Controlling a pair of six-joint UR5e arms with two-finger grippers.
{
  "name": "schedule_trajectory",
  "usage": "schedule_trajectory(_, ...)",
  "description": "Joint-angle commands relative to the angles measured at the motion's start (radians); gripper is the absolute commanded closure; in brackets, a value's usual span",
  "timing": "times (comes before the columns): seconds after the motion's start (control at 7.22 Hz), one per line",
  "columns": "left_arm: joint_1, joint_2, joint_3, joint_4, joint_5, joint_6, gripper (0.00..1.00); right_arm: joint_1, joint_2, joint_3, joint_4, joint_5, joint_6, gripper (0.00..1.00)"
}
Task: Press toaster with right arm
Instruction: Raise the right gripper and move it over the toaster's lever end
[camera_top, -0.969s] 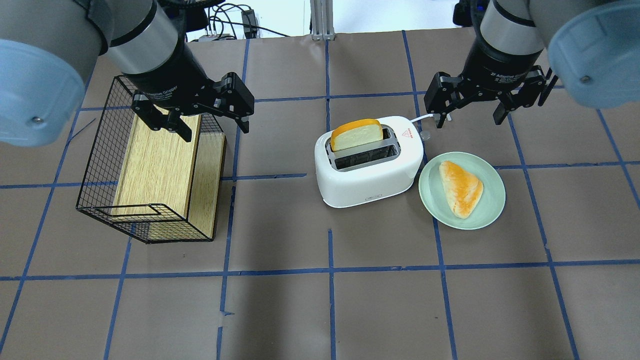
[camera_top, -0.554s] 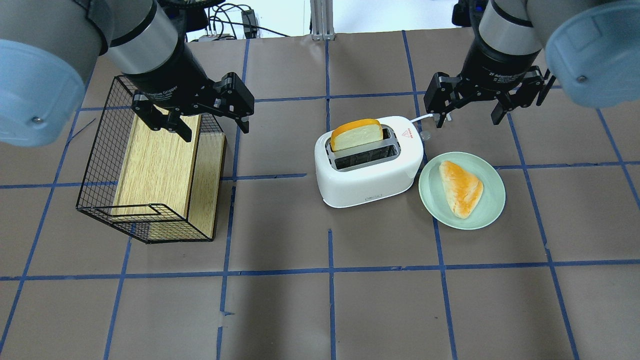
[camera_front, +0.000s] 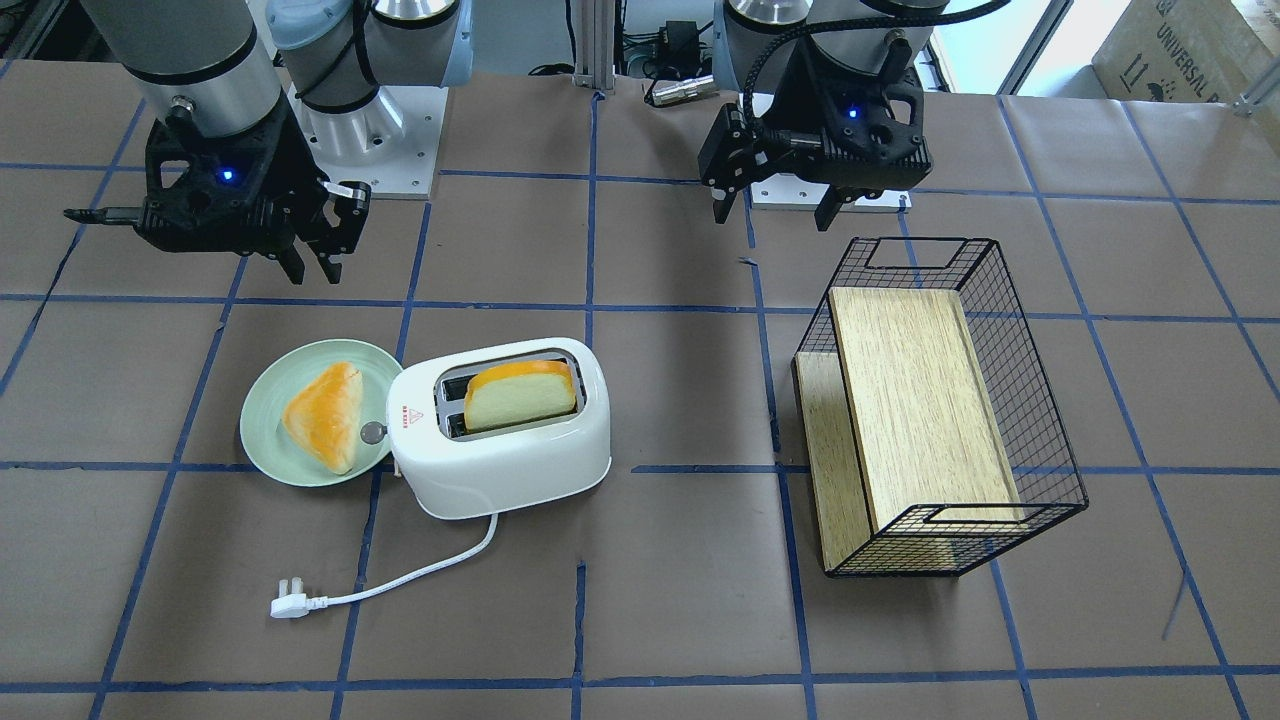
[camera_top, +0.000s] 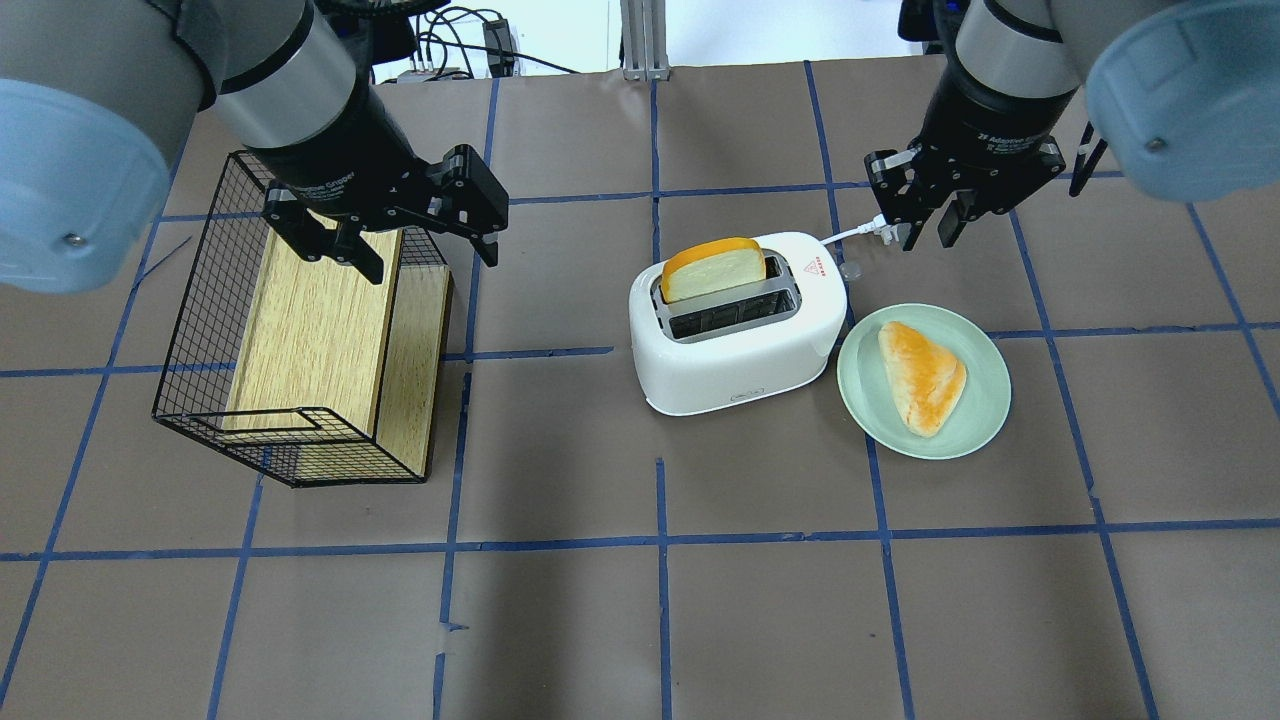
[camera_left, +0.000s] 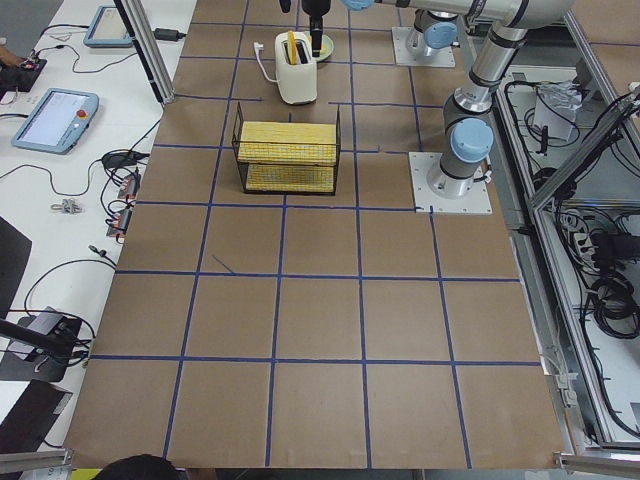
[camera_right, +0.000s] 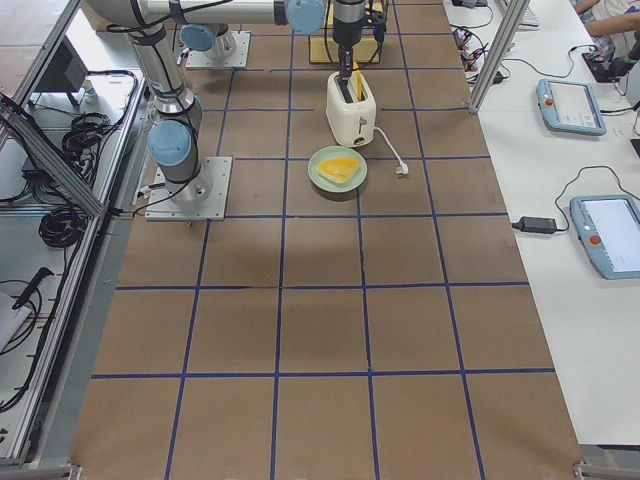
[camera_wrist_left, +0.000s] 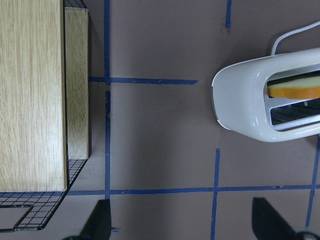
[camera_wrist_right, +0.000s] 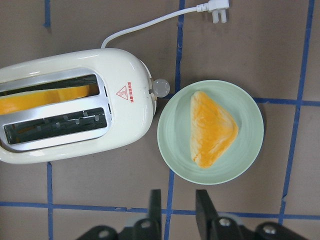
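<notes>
A wide-open black left claw (camera_top: 433, 266), gripping nothing, hangs above a black wire basket (camera_top: 200, 330) at the left of the overhead view. The basket stands upright on the brown paper-covered tabletop (camera_top: 660, 620) gridded with blue tape. It holds a pale wooden board (camera_top: 310, 330). In the left wrist view the claw's two fingertips sit far apart at the bottom edge, with the basket's corner and one end of the toaster below.

At centre, well apart from the basket, stands the rounded white plastic two-slot toaster (camera_top: 740, 360). A thick slice of yellow-crusted bread (camera_top: 715, 270) stands up out of the slot farther from the robot, and the nearer slot shows only its metal grille. A red warning triangle (camera_top: 815, 268) marks the toaster's top at its right end, where a small silver knob (camera_top: 851, 270) projects. Its white cord (camera_front: 420, 575) trails across the tabletop on the operators' side to a loose white plug (camera_front: 287, 606).

Just beside the knob end lies a pale green round plate (camera_top: 985, 390) carrying a triangular golden piece of bread (camera_top: 922, 375).

At right, the grey-silver right arm (camera_top: 1010, 70) holds its black right claw (camera_top: 927, 240) raised above the tabletop near the toaster's knob end, clear of the toaster. Its fingers are drawn close together with only a narrow gap between them, and they grip nothing. The right wrist view looks straight down on the toaster's knob end and the plate.
</notes>
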Motion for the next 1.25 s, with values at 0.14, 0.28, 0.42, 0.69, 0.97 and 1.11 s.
schedule_trajectory(0.14,0.000,0.000,0.000,0.000,0.000,0.000,0.00,0.001,0.077,-0.137,-0.023,-0.028,-0.188,0.88)
schedule_trajectory(0.28,0.000,0.000,0.000,0.000,0.000,0.000,0.00,0.000,0.102,-0.157,-0.020,-0.016,-0.337,0.90)
schedule_trajectory(0.42,0.000,0.000,0.000,0.000,0.000,0.000,0.00,0.000,0.101,-0.151,-0.023,0.007,-0.450,0.90)
schedule_trajectory(0.69,0.000,0.000,0.002,0.000,0.000,0.000,0.00,0.002,0.140,-0.140,-0.035,0.029,-0.692,0.91)
schedule_trajectory(0.97,0.000,0.000,0.000,0.000,0.000,0.000,0.00,-0.003,0.182,-0.092,-0.125,0.029,-0.887,0.91)
schedule_trajectory(1.11,0.000,0.000,0.000,0.000,0.000,0.000,0.00,0.001,0.188,-0.073,-0.127,0.030,-1.015,0.91)
